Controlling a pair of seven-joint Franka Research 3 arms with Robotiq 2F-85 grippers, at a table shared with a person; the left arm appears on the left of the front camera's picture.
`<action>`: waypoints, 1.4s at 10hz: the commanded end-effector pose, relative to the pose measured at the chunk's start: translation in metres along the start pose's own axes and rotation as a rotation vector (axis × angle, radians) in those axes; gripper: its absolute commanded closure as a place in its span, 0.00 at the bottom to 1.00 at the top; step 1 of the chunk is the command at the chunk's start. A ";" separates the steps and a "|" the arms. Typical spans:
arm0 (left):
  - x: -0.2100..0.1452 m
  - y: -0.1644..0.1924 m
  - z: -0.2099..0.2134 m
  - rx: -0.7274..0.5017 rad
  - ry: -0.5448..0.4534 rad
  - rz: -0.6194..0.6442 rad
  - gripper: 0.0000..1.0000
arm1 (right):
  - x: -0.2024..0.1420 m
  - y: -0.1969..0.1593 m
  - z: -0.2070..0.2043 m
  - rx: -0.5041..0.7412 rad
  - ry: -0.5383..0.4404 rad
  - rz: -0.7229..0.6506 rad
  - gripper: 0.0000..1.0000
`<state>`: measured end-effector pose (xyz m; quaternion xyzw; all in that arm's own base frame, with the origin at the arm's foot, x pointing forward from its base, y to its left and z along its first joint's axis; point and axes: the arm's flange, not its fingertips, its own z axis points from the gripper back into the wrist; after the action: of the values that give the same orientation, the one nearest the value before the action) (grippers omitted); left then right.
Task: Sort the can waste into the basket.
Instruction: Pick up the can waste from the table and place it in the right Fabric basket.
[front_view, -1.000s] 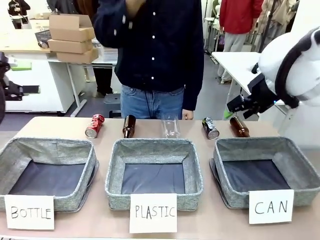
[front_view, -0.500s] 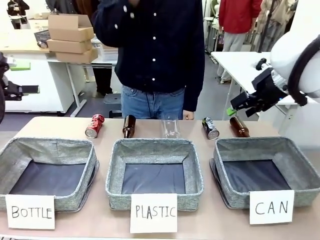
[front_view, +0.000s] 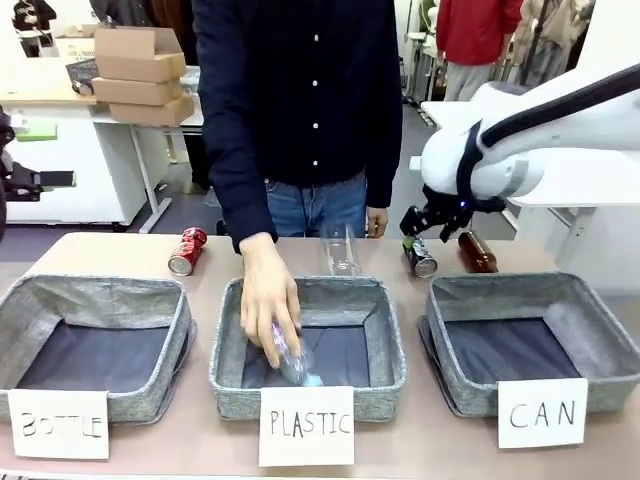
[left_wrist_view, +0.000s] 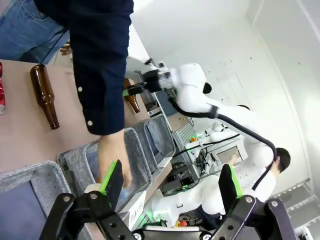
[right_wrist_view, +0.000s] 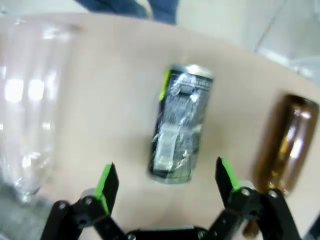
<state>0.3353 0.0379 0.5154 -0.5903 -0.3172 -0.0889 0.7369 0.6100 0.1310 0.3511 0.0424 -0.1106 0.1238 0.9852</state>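
Note:
A dented black can (front_view: 421, 257) lies on the table behind the grey basket (front_view: 500, 286) marked "CAN". My right gripper (front_view: 414, 229) hovers just above and behind that can. In the right wrist view the black can (right_wrist_view: 181, 122) lies ahead of the gripper (right_wrist_view: 167, 182), whose green-padded fingers stand open and apart from it. A shiny red can (front_view: 188, 250) lies at the far left, behind the "BOTTLE" bin. My left gripper (left_wrist_view: 170, 182) is open with nothing in it, raised off the table, and the red can (left_wrist_view: 1, 95) shows at its view's left edge.
A person's hand (front_view: 268, 305) holds a clear plastic bottle (front_view: 292, 358) inside the "PLASTIC" bin (front_view: 310, 292). Another clear bottle (front_view: 341, 250) and a brown glass bottle (front_view: 478, 251) lie on either side of the black can. The "BOTTLE" bin (front_view: 100, 292) stands at the left.
My right arm swung left and down, from beside the table to over the black can. The person's hand came down into the "PLASTIC" bin with a clear bottle.

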 end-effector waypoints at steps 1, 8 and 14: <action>0.001 -0.001 -0.002 -0.022 -0.015 -0.025 0.00 | 0.036 -0.002 -0.003 -0.022 0.094 -0.059 0.00; 0.001 -0.001 -0.002 -0.022 -0.015 -0.025 0.00 | 0.045 -0.011 -0.049 -0.052 0.126 -0.120 0.00; 0.001 -0.001 -0.002 -0.022 -0.015 -0.025 0.00 | 0.045 -0.010 -0.047 -0.056 0.132 -0.107 1.00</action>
<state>0.3353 0.0381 0.5156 -0.5903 -0.3174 -0.0890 0.7368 0.6624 0.1338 0.3133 0.0263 -0.0416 0.0832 0.9953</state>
